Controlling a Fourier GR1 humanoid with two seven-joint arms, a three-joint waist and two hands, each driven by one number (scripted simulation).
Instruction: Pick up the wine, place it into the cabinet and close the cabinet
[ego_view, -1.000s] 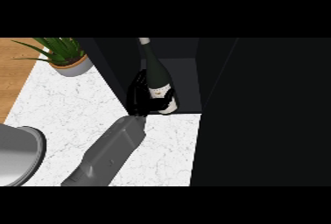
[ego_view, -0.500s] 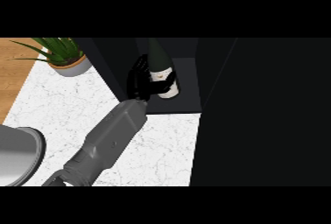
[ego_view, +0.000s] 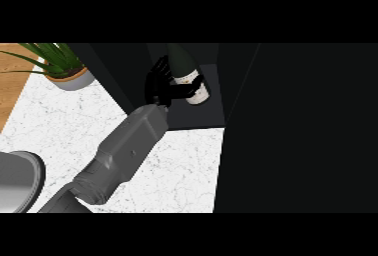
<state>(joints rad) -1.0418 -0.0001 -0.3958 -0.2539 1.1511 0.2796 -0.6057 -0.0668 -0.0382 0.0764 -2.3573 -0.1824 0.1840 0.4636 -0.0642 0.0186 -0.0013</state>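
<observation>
Inside cabinet (ego_view: 133, 75): dark, white-labelled wine (ego_view: 186, 75).

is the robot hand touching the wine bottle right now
Touching. The head view shows the left robot hand with its fingers curled round the wine bottle at the label, inside the dark cabinet.

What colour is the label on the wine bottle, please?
White, on the dark wine bottle; the head view shows it.

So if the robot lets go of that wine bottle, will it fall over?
It might. The wine bottle is tall and narrow, so probably tippy. It looks like glass: stiff, likely slippery and breakable. The left hand has its fingers curled round it inside the cabinet.
</observation>
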